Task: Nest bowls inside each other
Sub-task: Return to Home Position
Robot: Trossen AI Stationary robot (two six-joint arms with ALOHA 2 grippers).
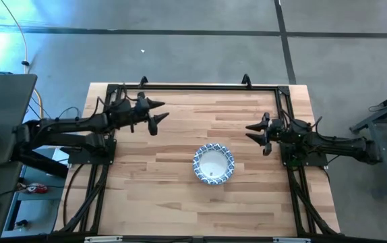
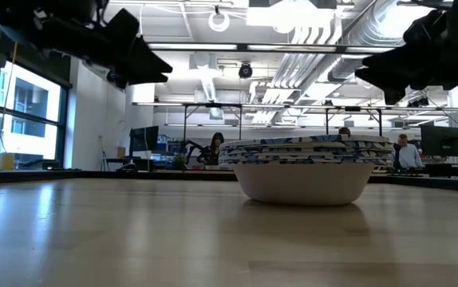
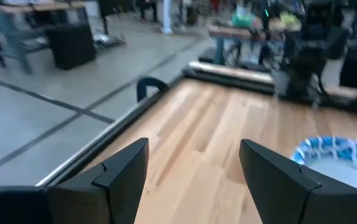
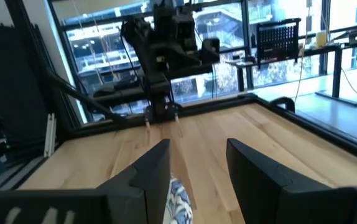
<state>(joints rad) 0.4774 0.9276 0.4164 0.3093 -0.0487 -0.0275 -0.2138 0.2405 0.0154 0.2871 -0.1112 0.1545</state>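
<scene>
The bowls (image 1: 214,164) are sitting in one pile near the middle of the table (image 1: 153,196). The left tool (image 1: 161,111) and right tool (image 1: 249,131) are hanging on each side, both spread open, holding nothing. I think a tool swinging too low could knock the pile over.

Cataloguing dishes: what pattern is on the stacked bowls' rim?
Blue-and-white patterned rim on the round white bowls, clearest in the high view.

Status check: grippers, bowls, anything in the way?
Left gripper open, empty, raised left of the stack. Right gripper open, empty, raised on its right. Bowls nested in one stack, untouched. Nothing blocking.
</scene>
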